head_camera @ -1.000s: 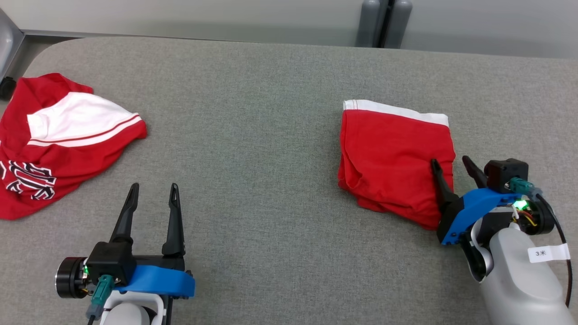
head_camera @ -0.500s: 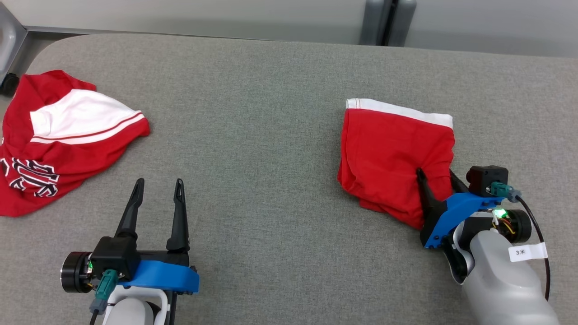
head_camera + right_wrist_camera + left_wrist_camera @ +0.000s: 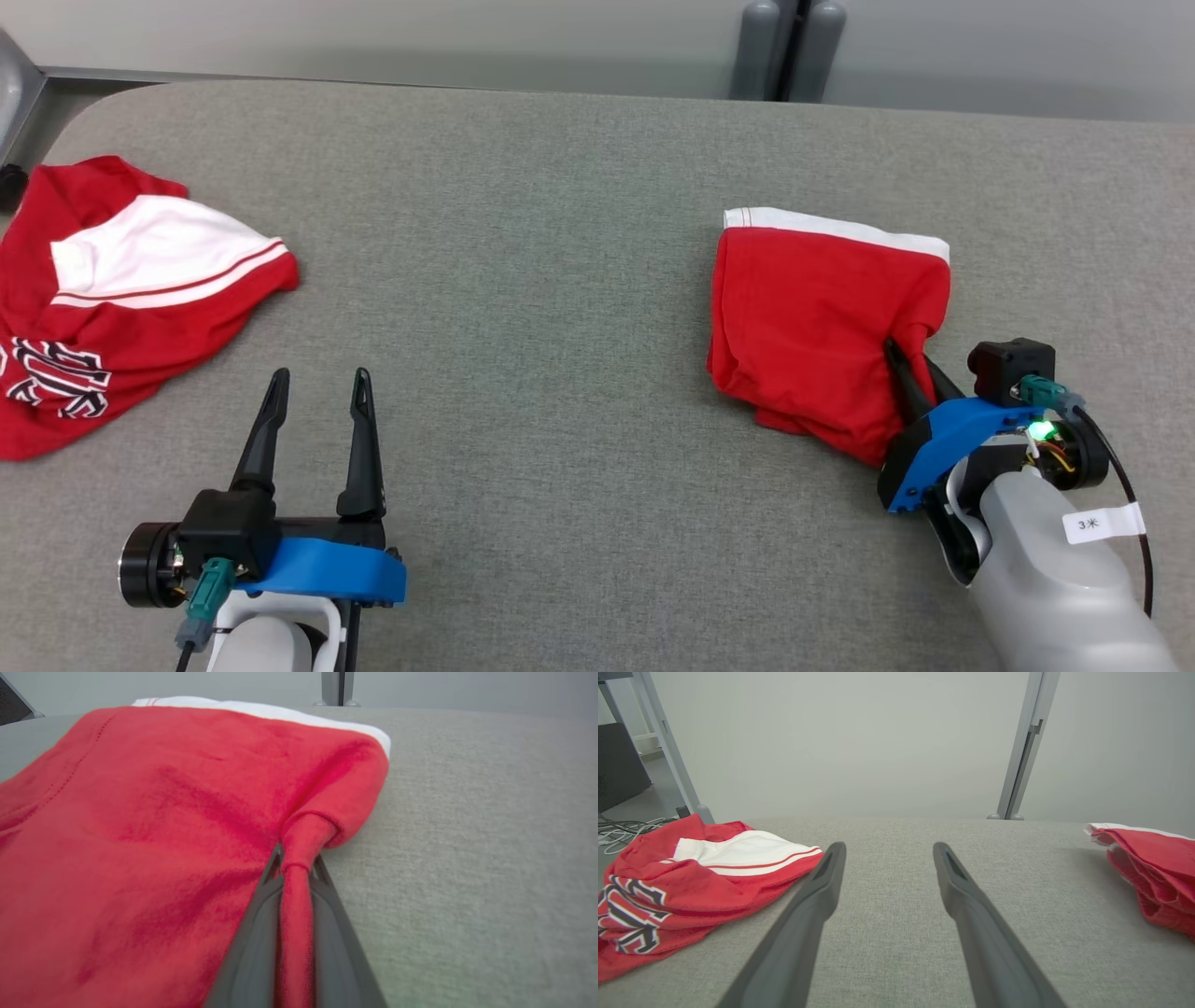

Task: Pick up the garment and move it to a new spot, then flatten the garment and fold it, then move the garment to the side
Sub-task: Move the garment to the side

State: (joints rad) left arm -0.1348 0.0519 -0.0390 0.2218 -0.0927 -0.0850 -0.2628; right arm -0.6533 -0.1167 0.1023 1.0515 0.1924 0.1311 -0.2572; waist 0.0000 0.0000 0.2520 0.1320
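The garment (image 3: 812, 317) is a folded red piece with a white band along its far edge, lying on the right half of the grey table (image 3: 560, 233). My right gripper (image 3: 913, 359) is at its near right edge, shut on a pinched fold of red cloth. In the right wrist view the garment (image 3: 140, 812) spreads to the left, and a ridge of it runs between the closed fingers of the right gripper (image 3: 299, 858). My left gripper (image 3: 319, 375) rests open over bare table at the lower left. The left wrist view has the left gripper (image 3: 889, 847) holding nothing, with the garment (image 3: 1153, 868) far right.
A crumpled red-and-white jersey (image 3: 121, 308) with lettering lies at the table's left edge, also seen as the jersey (image 3: 691, 882) in the left wrist view. Grey posts (image 3: 784, 47) stand behind the table's far edge. Bare table lies between the two garments.
My right gripper went from open astride the garment's right edge to shut, bunching the cloth into a fold. The left gripper kept still; the head view shifted slightly.
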